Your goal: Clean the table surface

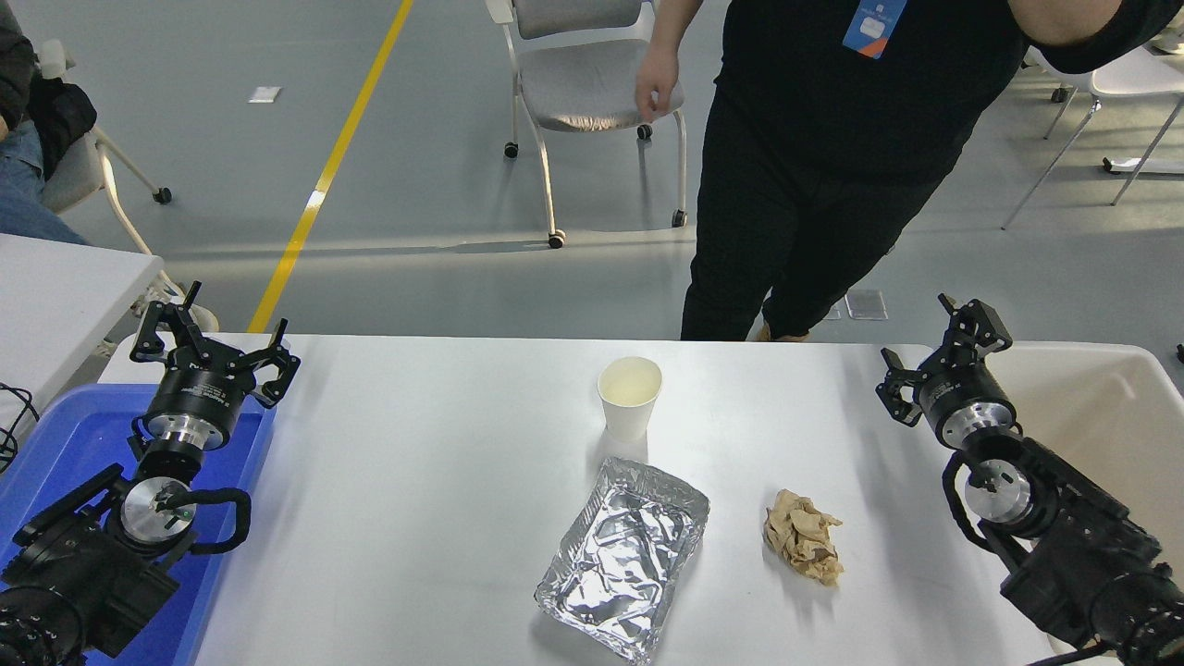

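The table surface (416, 481) is spreading wide across the lower half of the view, and three bits of litter are sitting on it near the middle: a white paper cup (630, 397) standing upright toward the far edge, a crumpled foil tray (624, 555) nearer the robot with its long axis running from near left to far right, and a wadded brown napkin (804, 536) just right of the tray. The right gripper (934, 356) is hovering empty with its fingers spread wide, over the table's far right edge beside the beige bin (1110, 416). The left gripper (215, 340) is also gaping wide and empty (parked above the blue tray (55, 444)). The napkin is lying nearest the right arm, inward and toward the robot from it, so that arm looks better placed to start.
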{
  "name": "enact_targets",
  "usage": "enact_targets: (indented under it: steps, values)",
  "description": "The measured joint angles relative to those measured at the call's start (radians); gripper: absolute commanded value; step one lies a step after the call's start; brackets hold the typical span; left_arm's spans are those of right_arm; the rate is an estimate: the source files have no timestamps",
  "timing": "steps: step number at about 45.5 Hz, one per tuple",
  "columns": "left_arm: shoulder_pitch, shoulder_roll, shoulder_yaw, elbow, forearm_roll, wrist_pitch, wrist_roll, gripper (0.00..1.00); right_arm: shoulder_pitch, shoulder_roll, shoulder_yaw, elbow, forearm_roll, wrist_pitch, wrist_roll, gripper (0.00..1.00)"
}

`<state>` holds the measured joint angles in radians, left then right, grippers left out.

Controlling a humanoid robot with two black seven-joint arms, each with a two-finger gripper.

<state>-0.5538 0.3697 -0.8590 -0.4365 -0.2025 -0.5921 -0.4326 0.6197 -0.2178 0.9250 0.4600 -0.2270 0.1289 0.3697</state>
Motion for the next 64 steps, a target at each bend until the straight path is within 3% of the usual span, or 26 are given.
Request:
enact_targets:
  steps: [64]
  values:
    - [0.0,0.0,0.0,0.001,0.0,0.0,0.0,1.0,0.073,-0.02,-0.003,-0.055,0.0,0.002,-0.005,0.98]
